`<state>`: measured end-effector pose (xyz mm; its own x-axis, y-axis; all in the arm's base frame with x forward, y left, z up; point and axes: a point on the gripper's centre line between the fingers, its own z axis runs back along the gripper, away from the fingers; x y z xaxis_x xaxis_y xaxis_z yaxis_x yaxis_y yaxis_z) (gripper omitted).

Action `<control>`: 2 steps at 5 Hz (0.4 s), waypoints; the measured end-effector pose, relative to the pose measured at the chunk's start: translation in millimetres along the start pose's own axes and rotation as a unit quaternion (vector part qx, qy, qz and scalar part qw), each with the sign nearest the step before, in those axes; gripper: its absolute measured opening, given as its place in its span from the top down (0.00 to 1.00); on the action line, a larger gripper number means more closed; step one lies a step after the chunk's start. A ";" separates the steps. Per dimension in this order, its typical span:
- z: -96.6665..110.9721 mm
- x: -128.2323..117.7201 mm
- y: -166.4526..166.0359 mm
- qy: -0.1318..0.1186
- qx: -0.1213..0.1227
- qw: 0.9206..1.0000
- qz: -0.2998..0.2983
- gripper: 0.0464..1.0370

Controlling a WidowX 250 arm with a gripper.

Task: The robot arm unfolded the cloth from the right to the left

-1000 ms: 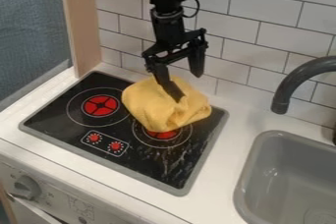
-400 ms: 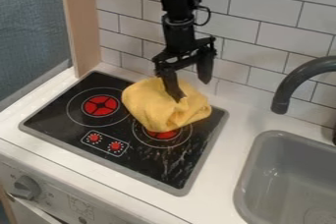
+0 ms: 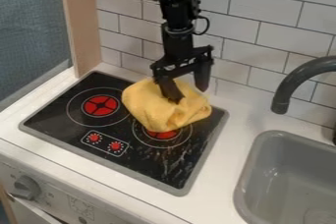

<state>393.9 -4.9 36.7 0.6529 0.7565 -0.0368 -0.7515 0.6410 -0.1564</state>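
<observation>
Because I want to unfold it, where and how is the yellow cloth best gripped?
Probably pinch the yellow cloth at its bunched folds toward the picture's right, from above: they form raised creases, while its left part looks broad and smooth, with little to pinch.

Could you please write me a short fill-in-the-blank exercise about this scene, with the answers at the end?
The cloth bunched on the stove is coloured ____.
The gripper at the cloth is ____, not shut.
In the view, the sink lies to the ____ of the stove.

Missing words: yellow; open; right.
</observation>
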 end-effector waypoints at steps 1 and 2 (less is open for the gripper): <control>-3.5 1.1 0.9 -0.001 0.003 1.000 0.004 0.41; -3.5 2.5 -0.1 -0.006 -0.001 1.000 0.005 0.71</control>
<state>396.0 -3.5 33.2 0.6436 0.7649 -0.0269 -0.7583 0.6326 -0.1571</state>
